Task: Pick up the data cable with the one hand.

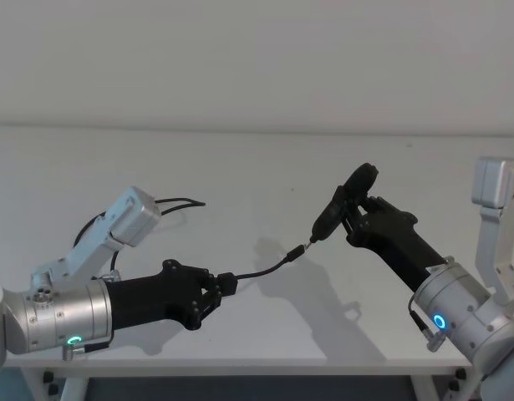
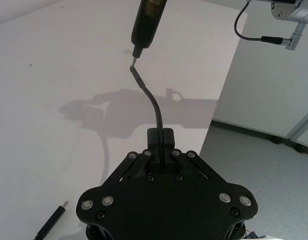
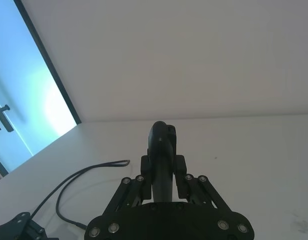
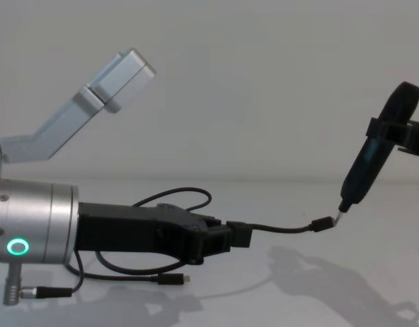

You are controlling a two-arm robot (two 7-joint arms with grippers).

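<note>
Above the white table [image 1: 240, 167], the left claw [image 1: 216, 288] clamps the data cable [image 1: 261, 271], pointing right toward the pen-shaped tool [image 1: 344, 200].

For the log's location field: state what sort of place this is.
Probably a robotics lab or test room: a bare white table against a plain wall, with the left gripper holding a data cable up to a pen-shaped tool in the right gripper.

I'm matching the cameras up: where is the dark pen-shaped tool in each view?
Head view: pen-shaped tool right of centre, held in the right gripper.
Left wrist view: top centre, tip pointing down.
Right wrist view: centre, between the jaws.
Chest view: right edge.
Shared landmark: the data cable, its raised plug by the tool's tip.
</note>
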